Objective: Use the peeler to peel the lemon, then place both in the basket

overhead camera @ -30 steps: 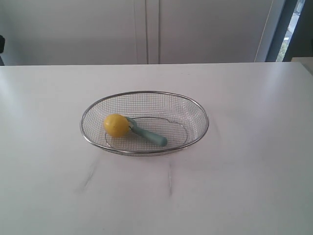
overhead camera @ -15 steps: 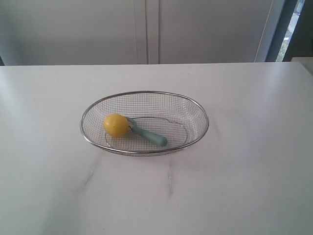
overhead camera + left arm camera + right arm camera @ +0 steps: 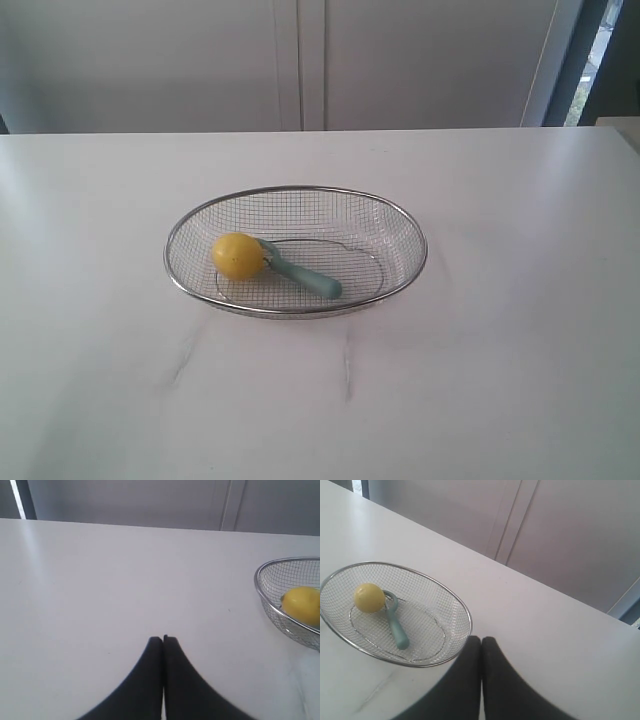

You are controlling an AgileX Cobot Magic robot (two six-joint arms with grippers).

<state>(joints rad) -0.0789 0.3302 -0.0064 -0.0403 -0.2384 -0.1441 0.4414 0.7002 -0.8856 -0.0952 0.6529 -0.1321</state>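
1. Your left gripper [image 3: 163,640] has its two dark fingers pressed tight together with nothing between them. It hangs over bare desk [image 3: 520,380], apart from the basket [image 3: 421,250], on the side where the lemon [image 3: 238,255] lies.
2. Your right gripper [image 3: 481,640] is pinched closed too and is empty, held high up and well away from the basket.
3. The basket sits near the middle of the desk, well in from every edge.
4. The lemon rests inside the basket, at its left end in the exterior view.
5. The peeler [image 3: 305,275] lies in the basket as well. Its head touches the lemon and its teal handle slants toward the near rim.
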